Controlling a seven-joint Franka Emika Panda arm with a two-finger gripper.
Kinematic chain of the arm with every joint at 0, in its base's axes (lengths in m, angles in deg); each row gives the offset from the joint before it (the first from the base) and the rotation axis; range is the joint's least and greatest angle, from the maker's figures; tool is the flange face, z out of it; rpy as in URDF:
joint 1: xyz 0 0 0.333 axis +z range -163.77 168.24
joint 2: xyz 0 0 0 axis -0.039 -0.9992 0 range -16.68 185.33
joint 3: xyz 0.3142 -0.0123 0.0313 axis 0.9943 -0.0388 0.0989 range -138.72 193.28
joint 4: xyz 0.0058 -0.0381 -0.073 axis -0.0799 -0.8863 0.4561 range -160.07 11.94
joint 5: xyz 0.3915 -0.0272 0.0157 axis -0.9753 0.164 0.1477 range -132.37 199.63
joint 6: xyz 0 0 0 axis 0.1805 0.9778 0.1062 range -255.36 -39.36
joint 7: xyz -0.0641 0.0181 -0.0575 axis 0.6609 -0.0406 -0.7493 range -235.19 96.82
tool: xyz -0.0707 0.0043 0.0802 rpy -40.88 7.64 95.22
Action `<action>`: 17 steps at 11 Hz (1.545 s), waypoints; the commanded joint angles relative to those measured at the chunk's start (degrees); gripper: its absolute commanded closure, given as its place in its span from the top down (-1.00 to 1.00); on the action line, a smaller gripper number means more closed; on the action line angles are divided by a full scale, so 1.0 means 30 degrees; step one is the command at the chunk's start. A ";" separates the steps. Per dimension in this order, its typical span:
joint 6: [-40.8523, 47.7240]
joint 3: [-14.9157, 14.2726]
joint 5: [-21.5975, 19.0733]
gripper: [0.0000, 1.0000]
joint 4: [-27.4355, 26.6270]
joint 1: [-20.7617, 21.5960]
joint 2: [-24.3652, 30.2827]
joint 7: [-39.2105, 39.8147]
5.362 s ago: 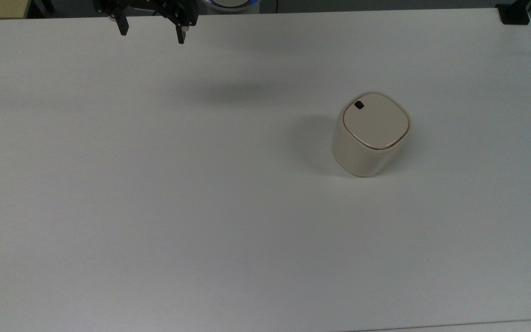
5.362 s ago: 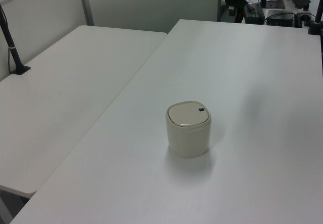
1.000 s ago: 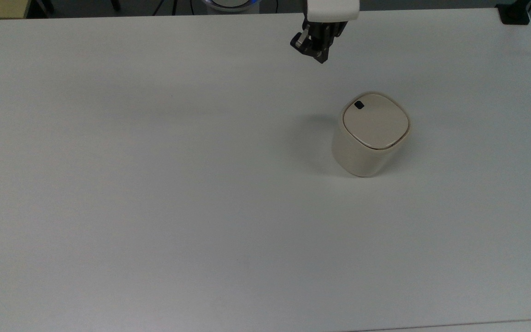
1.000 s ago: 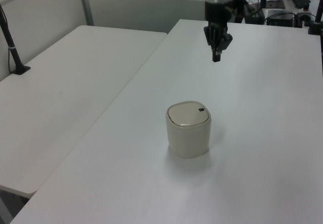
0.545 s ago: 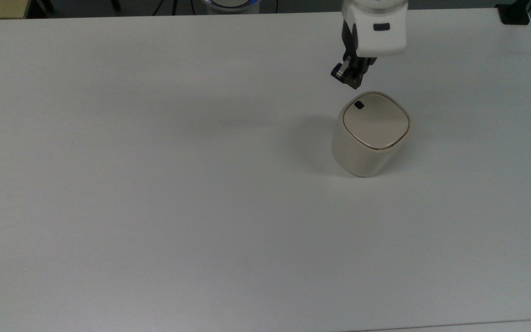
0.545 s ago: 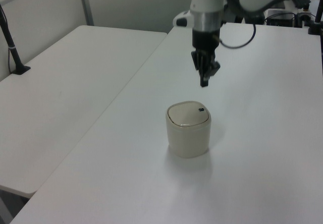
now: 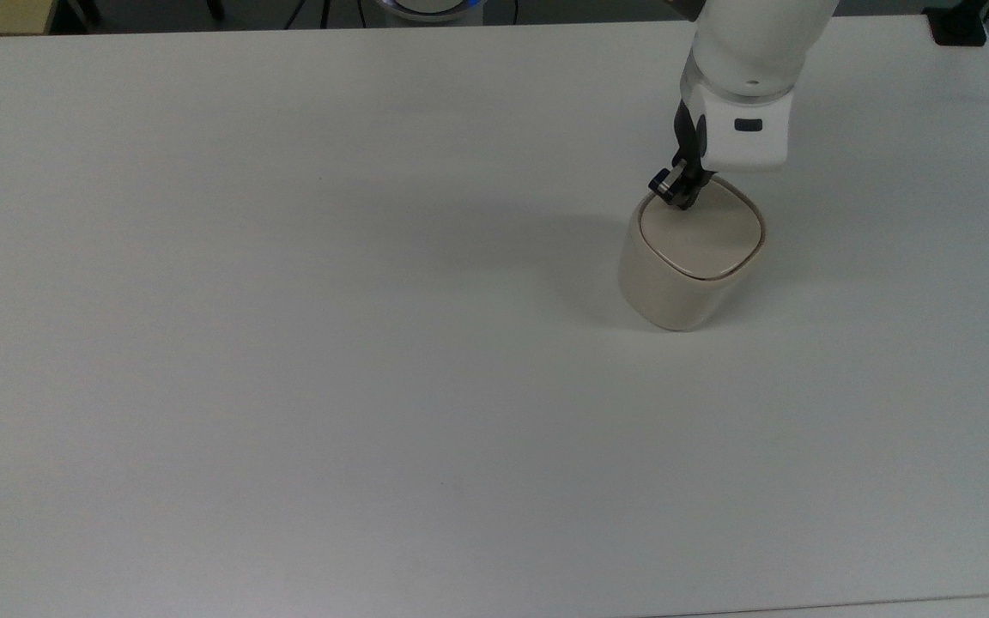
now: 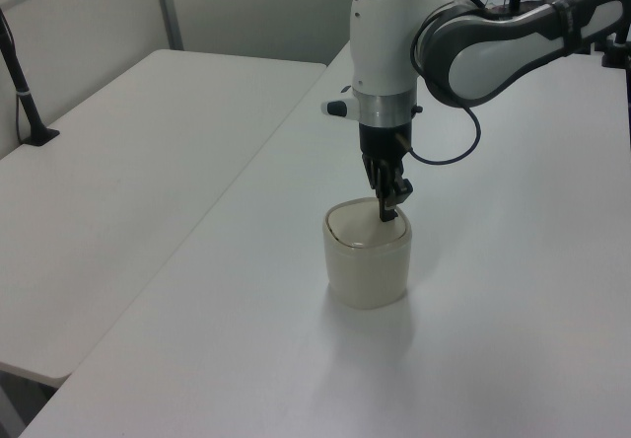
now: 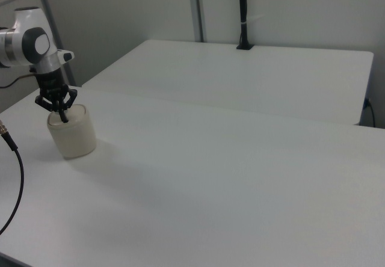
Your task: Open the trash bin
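Claw (image 7: 682, 197) pinched closed, tips on trash bin (image 7: 683, 257) lid corner | button hidden

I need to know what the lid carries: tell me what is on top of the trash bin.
The hand points down onto a corner of the trash bin's shut lid. What lies under its tips is covered.

The bin (image 7: 690, 257) stands on the bench (image 7: 288, 343), toward the top view's right and far side. The gripper (image 7: 677, 194) hangs straight above the lid's far-left corner in the top view, its fingers (image 8: 386, 204) together and touching the lid. A second bench (image 8: 128, 162) lies beside, at the left view's left.
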 commanded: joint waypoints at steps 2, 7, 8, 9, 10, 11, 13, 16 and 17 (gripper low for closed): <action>-0.0090 -0.0408 0.0428 -1.00 0.0215 0.0473 -0.0320 -0.0425; 0.1074 -0.0408 0.0428 -0.86 -0.0076 -0.0609 0.3131 -0.0426; 0.2010 -0.0408 0.0428 -0.64 -0.0106 -0.0756 0.3747 -0.0397; 0.2860 -0.0350 0.0457 -0.45 -0.0368 -0.1337 0.4449 -0.0310; 0.3623 -0.0204 0.0428 -0.25 -0.0457 -0.1981 0.5094 -0.0338; 0.4472 -0.0174 0.0428 0.05 -0.0603 -0.2771 0.5652 -0.0454; 0.6404 -0.0174 0.0428 0.89 -0.0576 -0.4790 0.6358 -0.1385; 0.6620 -0.0174 0.0428 1.00 -0.0605 -0.7341 0.6915 -0.4138; 0.6590 -0.0174 0.0428 1.00 -0.0605 -0.7987 0.7091 -0.4959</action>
